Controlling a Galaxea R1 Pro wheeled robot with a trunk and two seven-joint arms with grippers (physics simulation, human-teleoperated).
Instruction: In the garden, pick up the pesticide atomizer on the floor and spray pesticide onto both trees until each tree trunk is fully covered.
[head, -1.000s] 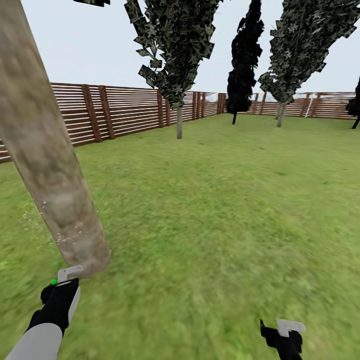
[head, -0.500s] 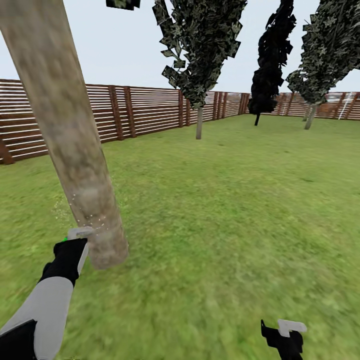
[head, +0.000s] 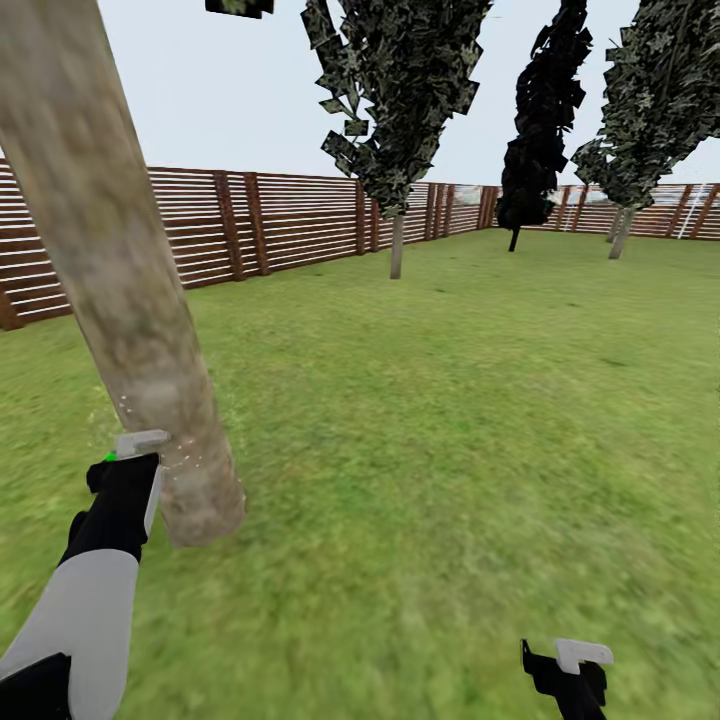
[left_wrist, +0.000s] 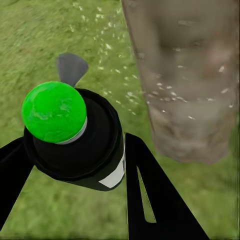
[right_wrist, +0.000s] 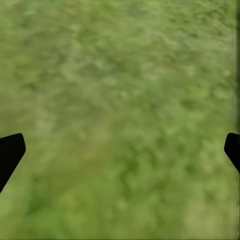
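My left gripper (head: 124, 468) (left_wrist: 75, 172) is shut on the pesticide atomizer (head: 132, 446) (left_wrist: 92, 150), a small dark bottle with a white band and a round green top. It is held close beside the near tree trunk (head: 125, 290) (left_wrist: 187, 75), a thick mottled grey-tan column leaning across the left of the head view. Fine white specks hang in the air and dot the bark near the nozzle. A second tree (head: 397, 243) with a thin pale trunk stands far back by the fence. Low at the right, my right gripper (head: 572, 668) (right_wrist: 120, 150) is open over grass.
Green lawn (head: 450, 420) spreads all around. A reddish-brown slat fence (head: 270, 225) runs along the back. More dark-leaved trees (head: 535, 150) stand at the far right of the fence line.
My left gripper has risen along the near trunk with the atomizer. The head view shifted between the oldest frame and the later ones. The right gripper has stayed put.
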